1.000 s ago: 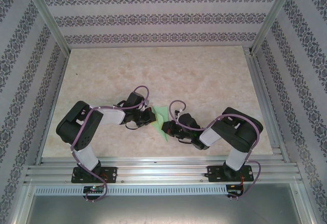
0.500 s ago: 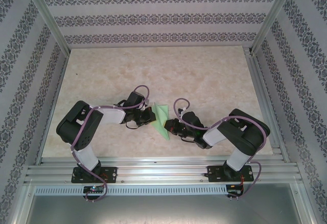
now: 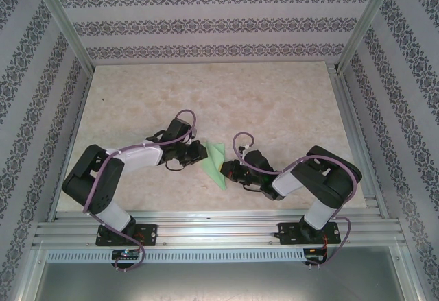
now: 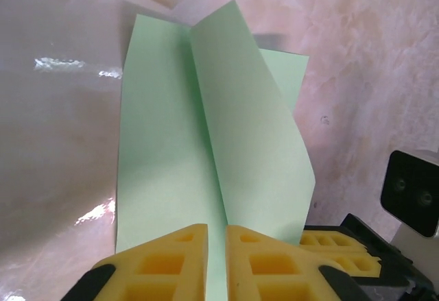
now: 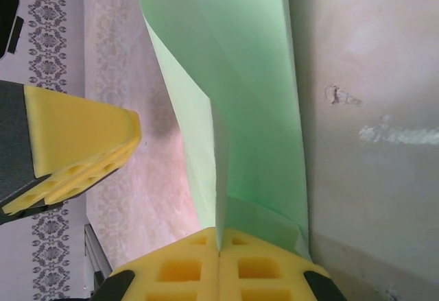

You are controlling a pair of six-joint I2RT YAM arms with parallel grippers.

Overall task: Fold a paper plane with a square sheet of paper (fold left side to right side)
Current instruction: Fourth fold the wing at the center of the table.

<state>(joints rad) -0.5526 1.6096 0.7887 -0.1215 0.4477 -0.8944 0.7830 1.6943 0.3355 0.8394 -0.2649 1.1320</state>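
The mint-green sheet of paper [image 3: 215,163], folded into a slim pointed paper plane shape, lies mid-table between the two arms. My left gripper [image 3: 204,152] is at its left edge. In the left wrist view the paper [image 4: 206,136] spreads ahead with a raised crease running into my left gripper [image 4: 217,227], whose yellow pads stand a narrow gap apart, open. My right gripper [image 3: 226,172] is at the paper's near right end. In the right wrist view my right gripper [image 5: 220,231] is shut on the upright fold of the paper [image 5: 233,81].
The marbled tabletop [image 3: 274,102] runs back to patterned walls. Aluminium rails [image 3: 219,229] cross the near edge by the arm bases, and a frame rail [image 3: 353,136] lines the right side. A left finger [image 5: 82,150] sits close beside the paper in the right wrist view.
The left jaws have parted a crack. The left arm's elbow has dropped out to the left. The right gripper drew back slightly to the right, and more of the paper shows.
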